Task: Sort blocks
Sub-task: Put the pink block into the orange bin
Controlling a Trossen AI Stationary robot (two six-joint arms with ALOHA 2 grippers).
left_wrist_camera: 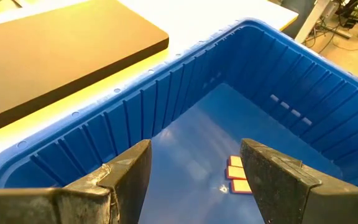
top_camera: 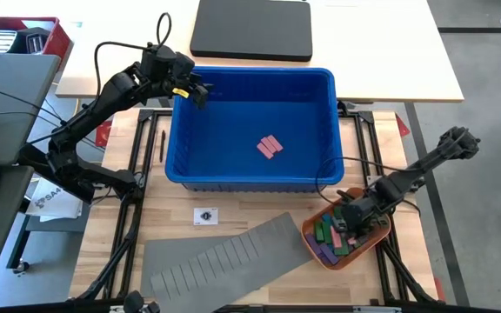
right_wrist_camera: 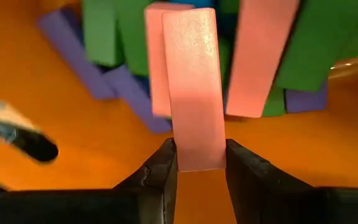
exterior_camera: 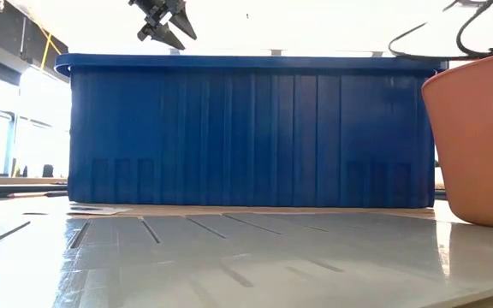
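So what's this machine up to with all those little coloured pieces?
It is sorting blocks by colour. The right gripper is down in the orange tray, its jaws closed on a pink block among green and purple ones. The left gripper hovers with open jaws, holding nothing, over the back left corner of the blue bin. A few pink blocks already lie on the bin's floor. A grey slotted sheet lies in front, untouched.
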